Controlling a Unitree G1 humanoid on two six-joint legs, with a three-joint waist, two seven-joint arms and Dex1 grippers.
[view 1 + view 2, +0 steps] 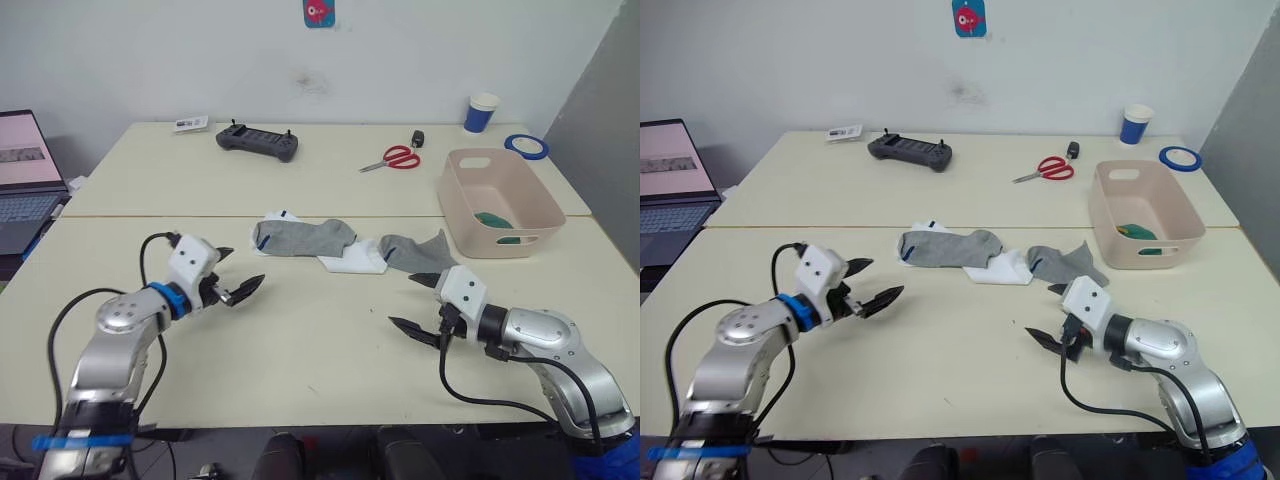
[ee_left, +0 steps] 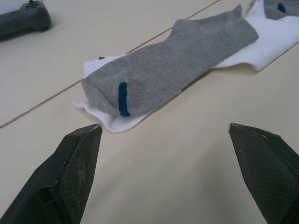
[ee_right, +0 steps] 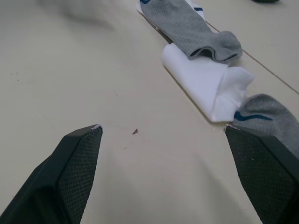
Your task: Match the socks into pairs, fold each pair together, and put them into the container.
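Four socks lie in a row mid-table: a grey sock (image 1: 305,236) overlapping a white sock (image 2: 112,122), a folded white sock (image 1: 352,262), and another grey sock (image 1: 420,250). Something dark green (image 1: 492,218) lies inside the pale pink container (image 1: 455,205) at the right. My left gripper (image 1: 238,272) is open and empty, hovering just short of the left grey sock (image 2: 177,70). My right gripper (image 1: 412,302) is also open and empty, near the table front, a little short of the folded white sock (image 3: 205,86) and the right grey sock (image 3: 271,116).
At the back lie a black controller (image 1: 258,141), red scissors (image 1: 398,158), a small black item (image 1: 417,138), a blue cup (image 1: 481,113) and a blue tape roll (image 1: 526,146). A laptop (image 1: 25,175) stands off the left edge. A seam (image 1: 150,215) joins two tables.
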